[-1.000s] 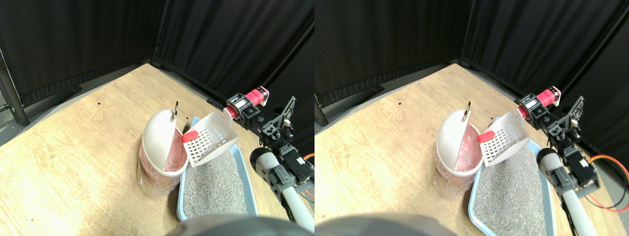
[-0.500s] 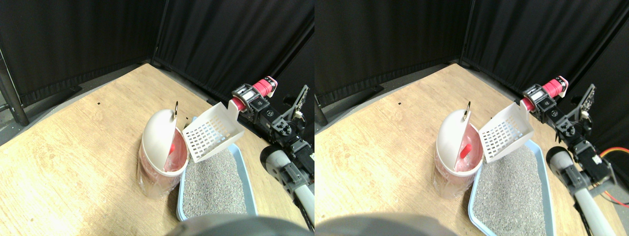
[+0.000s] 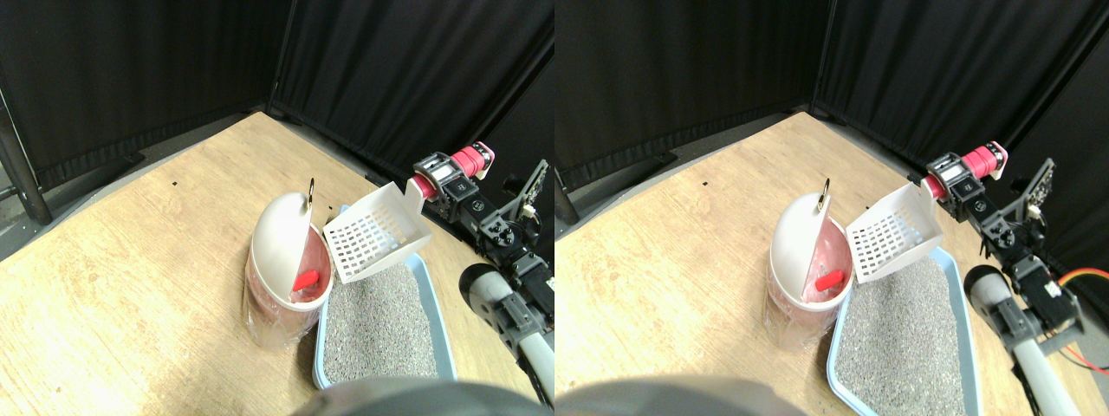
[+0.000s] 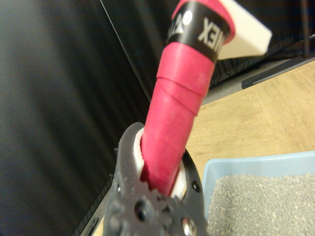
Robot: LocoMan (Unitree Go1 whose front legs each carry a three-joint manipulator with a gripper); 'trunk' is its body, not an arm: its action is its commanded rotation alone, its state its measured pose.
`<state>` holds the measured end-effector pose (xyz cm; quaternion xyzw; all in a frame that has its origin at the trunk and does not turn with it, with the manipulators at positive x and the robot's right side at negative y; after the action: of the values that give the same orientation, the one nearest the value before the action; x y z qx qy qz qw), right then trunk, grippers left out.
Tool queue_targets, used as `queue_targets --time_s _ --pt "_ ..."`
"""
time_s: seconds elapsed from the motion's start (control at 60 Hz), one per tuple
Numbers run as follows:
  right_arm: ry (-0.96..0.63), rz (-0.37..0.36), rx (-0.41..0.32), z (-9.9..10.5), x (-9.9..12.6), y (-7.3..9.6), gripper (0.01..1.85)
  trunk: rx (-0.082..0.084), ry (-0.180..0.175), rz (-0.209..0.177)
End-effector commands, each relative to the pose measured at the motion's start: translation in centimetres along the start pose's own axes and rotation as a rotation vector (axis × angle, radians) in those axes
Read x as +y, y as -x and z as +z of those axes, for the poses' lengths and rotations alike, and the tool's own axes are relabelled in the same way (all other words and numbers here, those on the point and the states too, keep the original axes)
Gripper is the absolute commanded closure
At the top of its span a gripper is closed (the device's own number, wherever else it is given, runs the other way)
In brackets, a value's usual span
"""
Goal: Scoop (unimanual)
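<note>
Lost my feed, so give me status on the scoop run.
Right claw shut on scoop handle. Scoop empty, tipped above bin. Red piece lies inside bin. Litter tray below, nothing in the way.

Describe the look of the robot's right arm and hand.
The right arm is a chain of black boxy motor blocks on a pale grey tube with a dark rounded joint. Orange and red cables trail beside it. The hand is a black open frame with screws.
</note>
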<state>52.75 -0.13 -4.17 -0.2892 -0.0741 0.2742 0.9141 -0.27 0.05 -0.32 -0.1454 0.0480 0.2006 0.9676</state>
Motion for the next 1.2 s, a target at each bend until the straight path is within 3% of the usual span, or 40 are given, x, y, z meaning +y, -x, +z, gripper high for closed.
queue_targets --time_s 0.017,0.133,0.233,0.517,0.967,1.2 --pt "-0.042 -0.066 -0.056 -0.2 -1.0 0.2 1.66 0.004 -0.018 0.0" --pt "-0.104 -0.131 -0.059 -1.4 -2.1 0.8 1.6 0.011 -0.039 -0.026" --pt "-0.18 -0.187 -0.054 -2.6 -3.3 1.5 1.81 0.016 -0.057 -0.051" --pt "-0.306 -0.279 -0.06 -5.7 -5.6 3.9 1.81 0.026 -0.093 -0.106" --pt "-0.456 -0.363 -0.057 -10.4 -6.3 7.1 1.81 0.037 -0.127 -0.169" --pt "-0.523 -0.418 -0.022 -12.4 -6.1 8.4 1.81 0.039 -0.143 -0.193"
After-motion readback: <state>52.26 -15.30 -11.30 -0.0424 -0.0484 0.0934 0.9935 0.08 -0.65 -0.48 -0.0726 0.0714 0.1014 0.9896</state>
